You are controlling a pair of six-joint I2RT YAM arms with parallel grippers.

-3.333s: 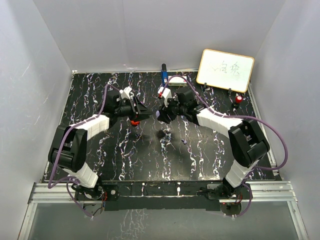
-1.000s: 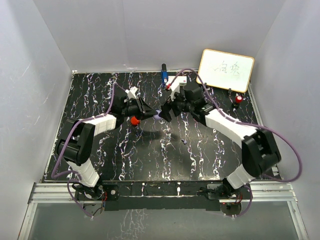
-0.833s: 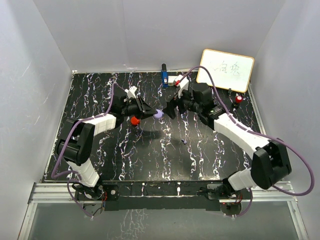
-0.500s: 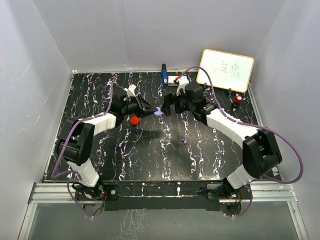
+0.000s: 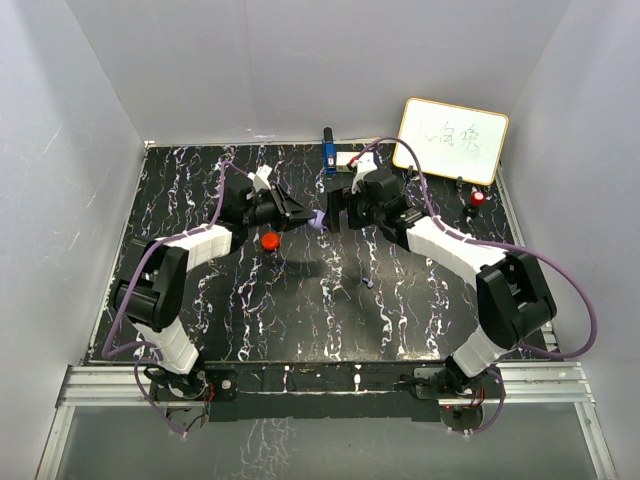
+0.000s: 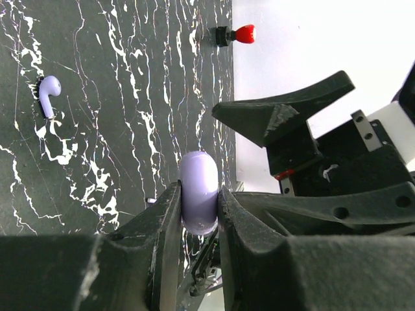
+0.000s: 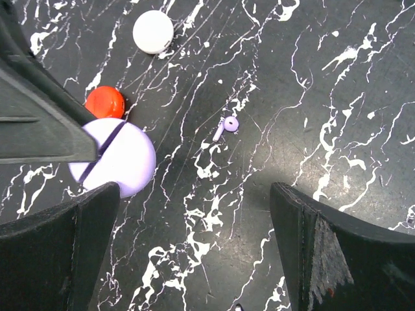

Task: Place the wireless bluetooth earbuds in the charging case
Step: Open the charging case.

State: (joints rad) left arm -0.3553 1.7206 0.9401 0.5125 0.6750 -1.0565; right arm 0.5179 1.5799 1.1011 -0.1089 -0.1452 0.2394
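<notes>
The charging case (image 5: 319, 221) is a round lilac shell held off the table, and my left gripper (image 5: 308, 220) is shut on it. In the left wrist view the case (image 6: 199, 178) stands on edge, pinched between my left gripper's (image 6: 199, 197) jaws. My right gripper (image 5: 334, 212) hangs open just right of it, apart from it. Looking down from the right wrist, the case (image 7: 118, 157) shows a dark seam line, beside the left finger of my right gripper (image 7: 194, 191). Two lilac earbuds lie loose on the black marbled table.
A red puck (image 5: 269, 240) (image 7: 105, 102) rests under the left gripper, with a white puck (image 7: 153, 31) beyond it. A whiteboard (image 5: 450, 140) leans at the back right beside a red-capped object (image 5: 478, 198) (image 6: 237, 34). A blue item (image 5: 327, 150) stands at the back wall.
My right gripper opened wide, swung off to the right, then came back close to the case. My left gripper carried the case slightly up and right, still shut on it.
</notes>
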